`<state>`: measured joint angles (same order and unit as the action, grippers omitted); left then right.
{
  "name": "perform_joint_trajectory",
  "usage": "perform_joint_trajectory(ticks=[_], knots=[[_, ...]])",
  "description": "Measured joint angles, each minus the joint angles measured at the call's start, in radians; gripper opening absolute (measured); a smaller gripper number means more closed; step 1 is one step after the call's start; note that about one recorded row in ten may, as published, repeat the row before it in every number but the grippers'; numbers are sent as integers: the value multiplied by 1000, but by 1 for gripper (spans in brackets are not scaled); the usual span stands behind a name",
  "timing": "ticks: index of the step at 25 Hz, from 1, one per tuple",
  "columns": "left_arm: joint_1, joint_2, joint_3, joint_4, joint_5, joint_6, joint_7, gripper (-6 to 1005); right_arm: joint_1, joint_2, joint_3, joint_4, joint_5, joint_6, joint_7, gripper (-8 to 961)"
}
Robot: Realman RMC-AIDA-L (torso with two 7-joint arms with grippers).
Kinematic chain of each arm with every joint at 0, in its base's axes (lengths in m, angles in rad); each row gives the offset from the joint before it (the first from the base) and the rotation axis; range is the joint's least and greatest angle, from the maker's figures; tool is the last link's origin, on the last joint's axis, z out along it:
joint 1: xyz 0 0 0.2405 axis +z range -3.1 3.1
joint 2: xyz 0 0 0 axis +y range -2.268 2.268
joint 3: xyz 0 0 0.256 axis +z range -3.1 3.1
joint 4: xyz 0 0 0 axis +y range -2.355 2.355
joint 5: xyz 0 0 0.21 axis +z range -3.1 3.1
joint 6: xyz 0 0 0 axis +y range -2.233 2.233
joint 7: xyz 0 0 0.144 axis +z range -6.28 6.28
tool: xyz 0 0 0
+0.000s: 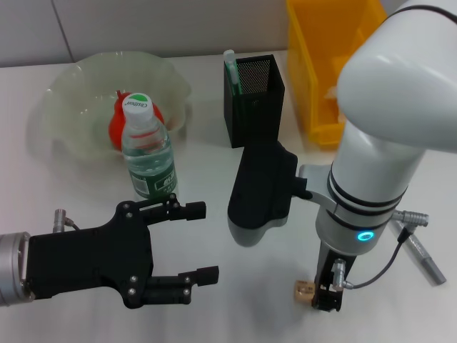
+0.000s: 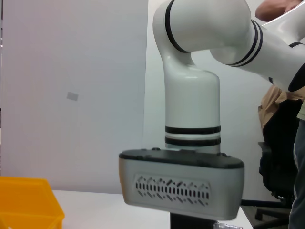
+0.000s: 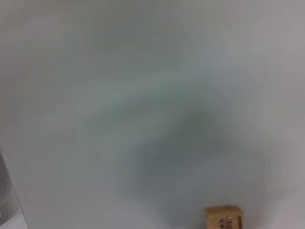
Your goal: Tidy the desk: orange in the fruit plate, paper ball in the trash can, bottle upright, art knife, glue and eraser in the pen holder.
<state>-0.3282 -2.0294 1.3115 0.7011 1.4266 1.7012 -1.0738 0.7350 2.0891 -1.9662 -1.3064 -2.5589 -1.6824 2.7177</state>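
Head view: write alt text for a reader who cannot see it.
The right gripper grips the tan eraser on the white desk; the open left gripper hovers near the upright bottle. Behind: orange in fruit plate, pen holder, trash can.

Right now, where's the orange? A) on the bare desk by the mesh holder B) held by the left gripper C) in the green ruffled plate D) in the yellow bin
C: in the head view the orange sits inside the fruit plate, behind the upright bottle; the left gripper is open and holds nothing.
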Motion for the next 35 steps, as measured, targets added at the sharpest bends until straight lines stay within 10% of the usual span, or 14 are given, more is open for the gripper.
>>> perform_joint_trajectory(ticks=[17,35], knots=[[-3,0,-10,1,0,0,0,810,-49,-6,182,-116,-135,20,-12,256],[-23,-12,-11,1,0,-3,0,810,-77,-9,440,-101,-255,395,-110,254]])
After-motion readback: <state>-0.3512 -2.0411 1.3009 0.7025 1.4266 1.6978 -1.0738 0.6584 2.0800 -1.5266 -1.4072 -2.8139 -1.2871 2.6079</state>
